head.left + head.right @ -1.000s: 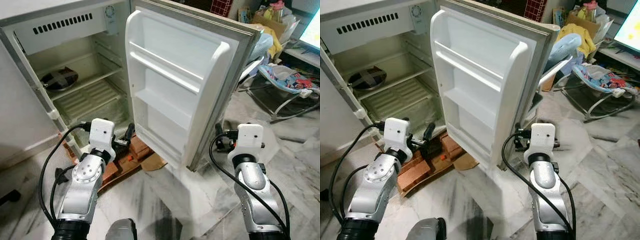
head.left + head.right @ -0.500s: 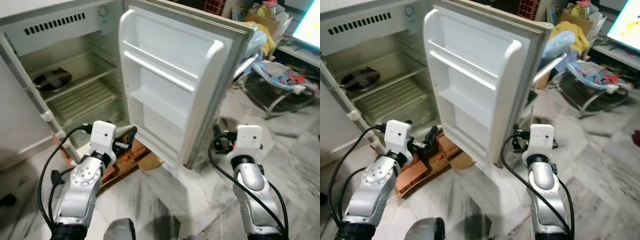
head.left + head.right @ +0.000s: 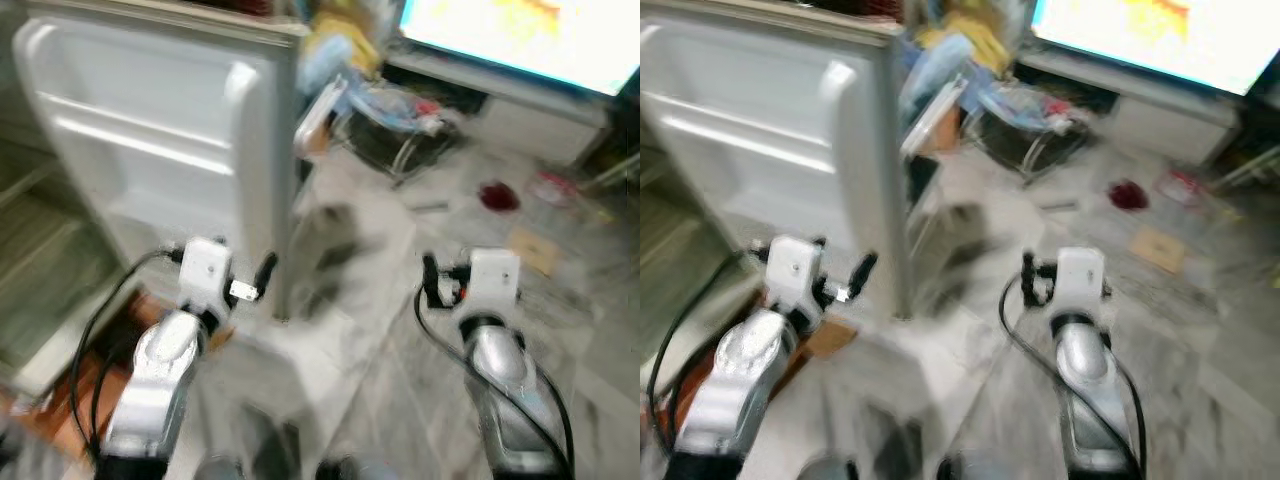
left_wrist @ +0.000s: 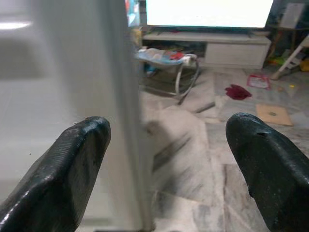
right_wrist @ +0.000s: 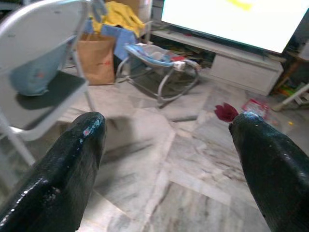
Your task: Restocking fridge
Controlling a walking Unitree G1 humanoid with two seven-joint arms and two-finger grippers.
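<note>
The head views are blurred. The white fridge door [image 3: 150,150] stands open at the left, and a strip of the fridge's inside [image 3: 30,260] shows at the left edge. My left gripper [image 3: 264,274] is held low in front of the door's free edge [image 4: 120,96]; it is open with nothing between its fingers [image 4: 63,164]. My right gripper [image 3: 432,281] hovers over the marble floor to the right of the door, also open and empty, its fingers [image 5: 67,159] spread wide.
A lit TV screen [image 3: 520,40] on a low white stand [image 4: 231,48] fills the far right. A baby bouncer [image 5: 159,58], a folding chair [image 5: 38,63] and a brown paper bag [image 5: 96,58] stand beyond the door. A red cloth [image 5: 224,111] and a cardboard piece [image 4: 273,114] lie on the floor.
The whole picture has swung to the right and blurred: the camera turned, so the fridge now sits at the left and the TV has come into view. Both arms have shifted a little.
</note>
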